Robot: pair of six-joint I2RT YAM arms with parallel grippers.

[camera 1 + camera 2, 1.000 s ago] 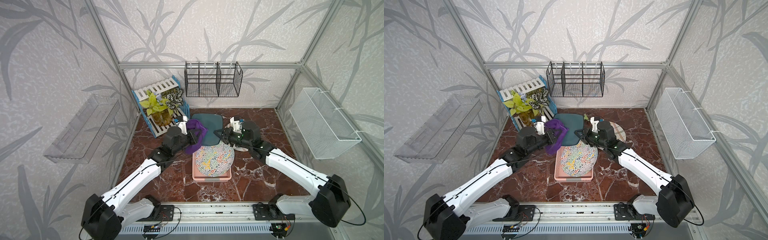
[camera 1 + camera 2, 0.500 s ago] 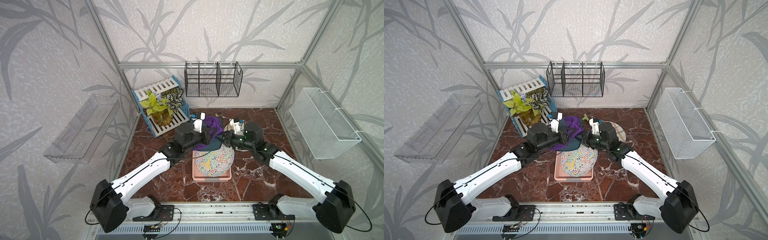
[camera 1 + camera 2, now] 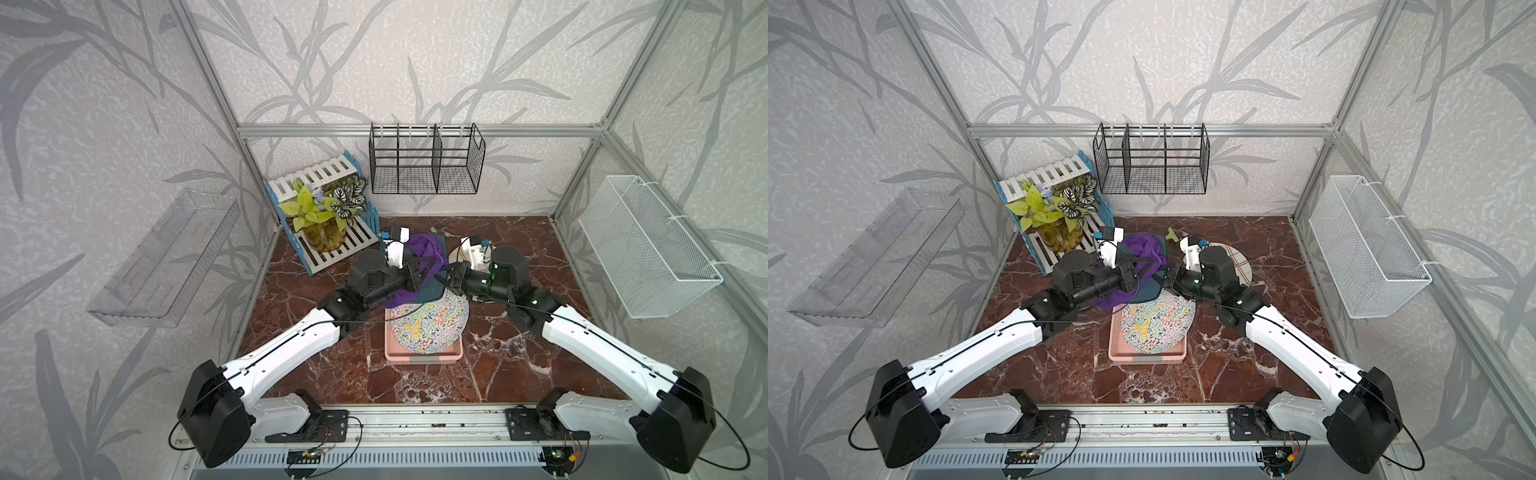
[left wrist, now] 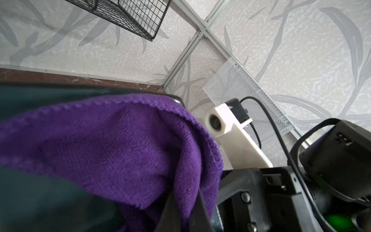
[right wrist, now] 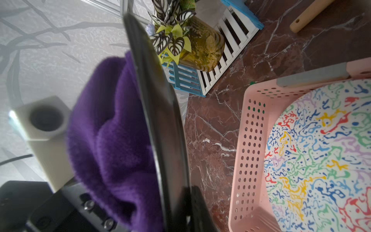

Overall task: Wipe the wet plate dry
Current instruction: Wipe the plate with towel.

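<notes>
Now left gripper (image 3: 426, 268), clamping purple cloth (image 3: 422, 247), should press and sweep toward 6 o'clock; right gripper (image 3: 451, 276), pinching the plate (image 3: 432, 293) at its 3 o'clock rim, holds firm.

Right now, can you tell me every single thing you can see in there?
dark plate: one, dark teal, held up above the table.
cloth: one, purple, against the dark plate.
squiggly plate: one, rainbow on white, in the pink basket.
checked plate: one, pale, behind the right arm.
pink basket: one, pink, mid-table.
wooden handle: one, tan, on the table.
plant: one, green and striped, on the shelf.
shelf: one, blue-white, back left.
wire rack: one, black, back wall.
mesh basket: one, white, right wall.
clear tray: one, see-through, left wall.
table: one, red-brown marble.
left gripper: black, shut on the cloth.
right gripper: black, shut on the dark plate.
</notes>
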